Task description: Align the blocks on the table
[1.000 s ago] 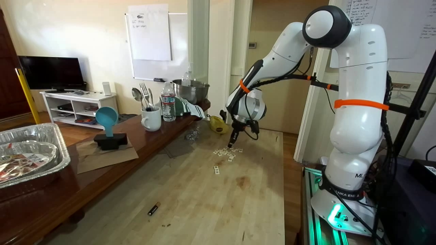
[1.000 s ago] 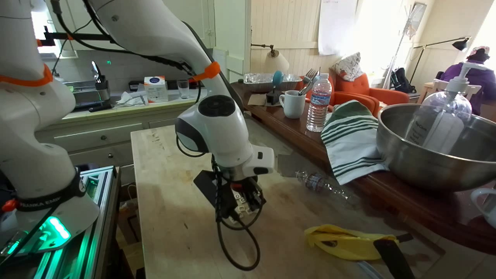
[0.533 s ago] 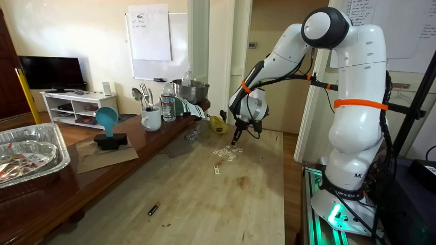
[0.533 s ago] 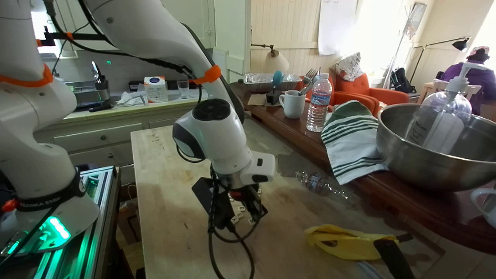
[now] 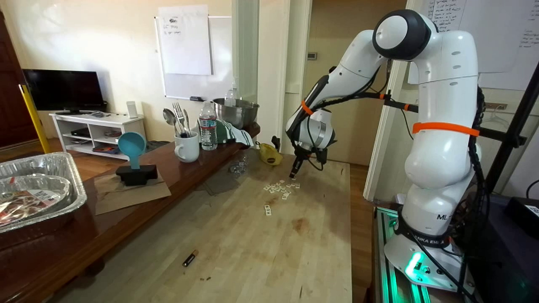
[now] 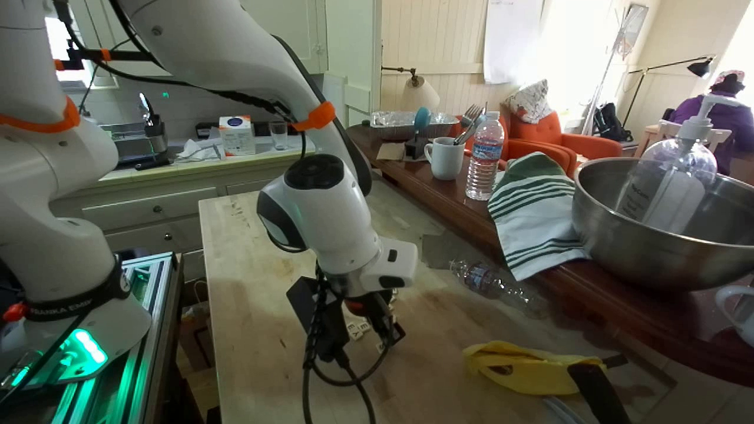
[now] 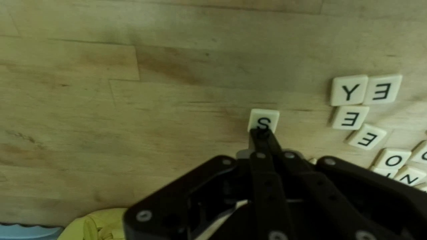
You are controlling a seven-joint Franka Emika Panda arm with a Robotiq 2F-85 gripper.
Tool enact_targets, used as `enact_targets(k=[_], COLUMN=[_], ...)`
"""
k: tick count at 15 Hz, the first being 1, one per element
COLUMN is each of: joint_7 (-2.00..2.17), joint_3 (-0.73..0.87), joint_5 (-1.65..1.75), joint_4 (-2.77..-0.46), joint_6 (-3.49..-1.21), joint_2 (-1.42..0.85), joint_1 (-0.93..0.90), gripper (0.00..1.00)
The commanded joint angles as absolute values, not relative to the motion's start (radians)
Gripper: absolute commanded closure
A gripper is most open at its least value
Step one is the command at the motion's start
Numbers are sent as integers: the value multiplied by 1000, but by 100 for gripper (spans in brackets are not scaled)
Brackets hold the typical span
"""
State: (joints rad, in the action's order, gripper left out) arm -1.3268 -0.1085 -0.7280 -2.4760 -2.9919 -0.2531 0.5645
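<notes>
The blocks are small pale letter tiles on the light wooden table (image 5: 252, 252). A loose cluster of tiles (image 5: 276, 187) lies near the far end in an exterior view, with a short straight row of tiles (image 5: 268, 210) apart from it. My gripper (image 7: 262, 133) is shut, fingertips together, over the lower part of a tile marked S (image 7: 265, 116) in the wrist view. The tile lies flat under the tips, not between them. Tiles Y (image 7: 349, 90) and E (image 7: 383, 89) touch side by side to the right. In an exterior view the arm hides most tiles; a few (image 6: 356, 330) show.
A yellow bag (image 5: 269, 155) lies at the table's far end, also in the wrist view (image 7: 96, 226). A clear bottle (image 6: 486, 280) lies by the raised dark ledge (image 5: 193, 172). The ledge holds a mug (image 5: 186, 149) and steel bowl (image 6: 612, 229). A battery (image 5: 190, 258) lies on the table.
My gripper has moved away from the tile cluster, toward the table's far end. A tile at its tip has moved along the same way. The cluster and the short row stay put.
</notes>
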Motion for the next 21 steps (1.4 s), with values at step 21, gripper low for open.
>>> enact_targets(k=[21], joint_7=[-1371], joint_3=[-130], joint_5=[-794], joint_4=[-2541], joint_6=[-2989], joint_2=[-213], joint_1=[651], gripper=[100])
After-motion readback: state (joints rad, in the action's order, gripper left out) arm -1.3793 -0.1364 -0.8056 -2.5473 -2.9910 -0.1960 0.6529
